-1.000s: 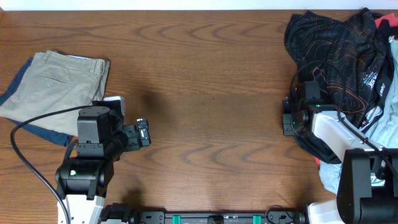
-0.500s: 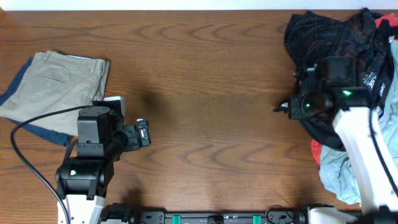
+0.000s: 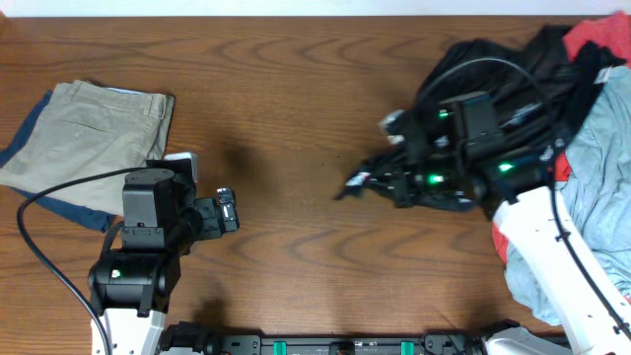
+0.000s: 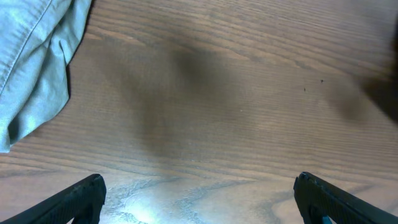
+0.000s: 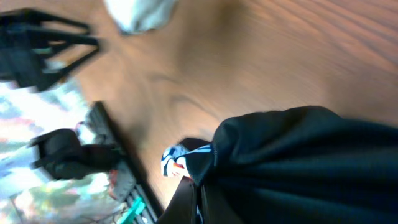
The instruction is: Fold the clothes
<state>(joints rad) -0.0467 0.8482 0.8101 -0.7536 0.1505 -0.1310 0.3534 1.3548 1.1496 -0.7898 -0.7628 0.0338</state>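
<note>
Surface: dark brown wood-grain table (image 3: 315, 89). The left wrist view shows a patch of glare on its near edge. In the right wrist view, what lies past the table edge is blurred and cannot be made out.

Far left: folded khaki trousers (image 3: 84, 138) lie on top of a dark blue garment (image 3: 30, 133).

Jersey (image 3: 444, 84): black and crumpled, at the right of the table, with one part stretched out toward the centre. A red garment (image 3: 592, 35) and a light-blue garment (image 3: 601, 148) touch it on its right side. The right wrist view shows smooth black fabric with a small red-white-blue patch (image 5: 171, 162) at the fold.

Right gripper (image 5: 198, 196): clamped on a bunched edge of the jersey; motion-blurred in the overhead view.

Left gripper (image 3: 226, 209): fingers (image 4: 78, 200) spread wide with nothing between them, over bare wood near the trousers.
</note>
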